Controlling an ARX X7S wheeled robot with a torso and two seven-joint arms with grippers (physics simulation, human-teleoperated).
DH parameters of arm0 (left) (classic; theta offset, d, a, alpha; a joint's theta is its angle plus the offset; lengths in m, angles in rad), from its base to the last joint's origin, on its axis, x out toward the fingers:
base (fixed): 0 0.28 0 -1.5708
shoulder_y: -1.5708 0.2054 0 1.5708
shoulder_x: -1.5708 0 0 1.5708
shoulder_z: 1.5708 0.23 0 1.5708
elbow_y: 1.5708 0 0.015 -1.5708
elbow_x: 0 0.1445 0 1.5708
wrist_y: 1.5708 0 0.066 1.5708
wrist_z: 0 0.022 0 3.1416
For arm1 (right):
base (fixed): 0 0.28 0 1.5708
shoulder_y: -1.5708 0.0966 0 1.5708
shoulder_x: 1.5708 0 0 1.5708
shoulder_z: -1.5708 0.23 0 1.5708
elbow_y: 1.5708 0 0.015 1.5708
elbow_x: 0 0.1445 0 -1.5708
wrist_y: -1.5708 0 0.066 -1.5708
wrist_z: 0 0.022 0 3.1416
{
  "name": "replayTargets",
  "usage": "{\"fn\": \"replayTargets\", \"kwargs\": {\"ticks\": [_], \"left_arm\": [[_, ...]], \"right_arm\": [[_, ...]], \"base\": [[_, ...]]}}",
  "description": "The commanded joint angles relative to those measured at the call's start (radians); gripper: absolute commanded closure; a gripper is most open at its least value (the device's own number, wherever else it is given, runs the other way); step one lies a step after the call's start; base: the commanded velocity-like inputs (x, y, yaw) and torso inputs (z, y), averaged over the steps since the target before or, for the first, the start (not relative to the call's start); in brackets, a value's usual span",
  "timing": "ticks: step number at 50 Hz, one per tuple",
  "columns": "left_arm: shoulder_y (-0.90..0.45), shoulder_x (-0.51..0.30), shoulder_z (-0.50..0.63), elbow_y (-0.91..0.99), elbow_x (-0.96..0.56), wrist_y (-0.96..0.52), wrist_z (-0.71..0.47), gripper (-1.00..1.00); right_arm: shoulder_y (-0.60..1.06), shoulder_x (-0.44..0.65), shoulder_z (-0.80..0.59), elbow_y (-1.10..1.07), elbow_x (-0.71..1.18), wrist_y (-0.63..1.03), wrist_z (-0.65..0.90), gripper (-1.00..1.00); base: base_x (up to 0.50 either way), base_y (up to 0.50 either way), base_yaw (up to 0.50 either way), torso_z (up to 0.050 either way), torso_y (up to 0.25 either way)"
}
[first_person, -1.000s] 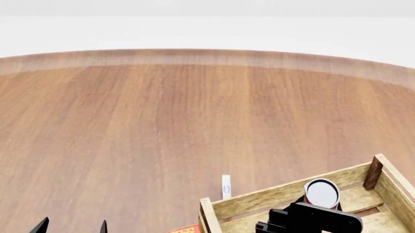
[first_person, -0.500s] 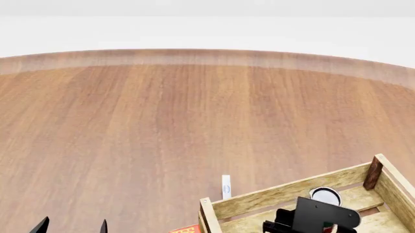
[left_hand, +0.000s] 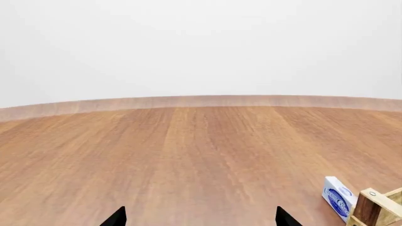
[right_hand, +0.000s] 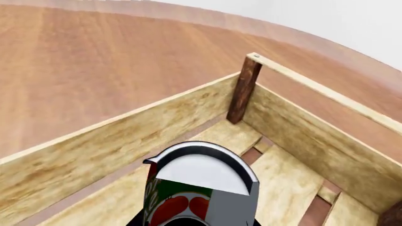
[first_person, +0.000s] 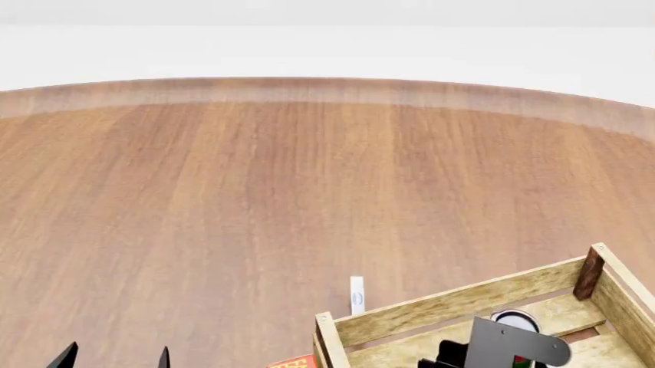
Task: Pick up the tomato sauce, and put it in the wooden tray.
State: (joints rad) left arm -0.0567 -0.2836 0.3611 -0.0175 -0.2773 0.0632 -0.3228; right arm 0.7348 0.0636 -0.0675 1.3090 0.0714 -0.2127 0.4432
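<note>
Change vs 1.0 s ago: tomato sauce (first_person: 515,322) and right gripper (first_person: 481,354) lower in head view; can top now below the far wall of the wooden tray (first_person: 450,308), was level with it before. Left side unchanged.
Tomato sauce loc: inside tray, toward the far corner post (right_hand: 244,89); silver top and red/green label visible in right wrist view (right_hand: 201,188). Contact w/ tray floor: cannot tell, base hidden.
Right gripper: mostly cut off by frame edge; appears closed on can, since can sits right at the wrist cam and under the arm bracket. Finger contact itself not visible.
Left gripper (left_hand: 199,217): fingertips apart, nothing between them, parked over bare table (left_hand: 188,150), well apart from tray.
Step in hand (judged): final lowering before release.
Technique: descend straight, keep can upright, stay clear of both walls near the post. Open only once base rests on slats (right_hand: 283,174); avoid setting down across a slat gap, risk of tipping. Retract straight up after release.
Nearby: white/blue box (left_hand: 339,197) just outside tray corner; not involved.
</note>
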Motion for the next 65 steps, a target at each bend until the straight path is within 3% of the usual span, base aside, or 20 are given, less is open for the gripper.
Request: {"fn": "replayTargets", "kwargs": {"ticks": [1, 32, 33, 65], "left_arm": [[-0.001, -0.002, 0.003, 0.000, -0.002, 0.001, -0.003, -1.00], [-0.003, -0.008, 0.011, -0.001, -0.008, 0.003, -0.009, -1.00], [-0.003, -0.008, 0.012, -0.001, -0.008, 0.004, -0.010, -1.00], [-0.006, -0.014, 0.020, -0.002, -0.014, 0.007, -0.017, -1.00]], "right_arm": [[0.013, -0.003, 0.038, 0.000, -0.052, 0.069, -0.011, 1.00], [0.018, -0.001, 0.074, 0.000, -0.067, 0.089, -0.024, 1.00], [0.018, -0.001, 0.075, 0.000, -0.066, 0.089, -0.024, -1.00], [0.018, -0.002, 0.078, 0.000, -0.069, 0.093, -0.034, -1.00]], "base": [[0.00, 0.00, 0.00, 0.000, 0.000], [0.00, 0.00, 0.00, 0.000, 0.000], [0.00, 0.00, 0.00, 0.000, 0.000], [0.00, 0.00, 0.00, 0.000, 0.000]]}}
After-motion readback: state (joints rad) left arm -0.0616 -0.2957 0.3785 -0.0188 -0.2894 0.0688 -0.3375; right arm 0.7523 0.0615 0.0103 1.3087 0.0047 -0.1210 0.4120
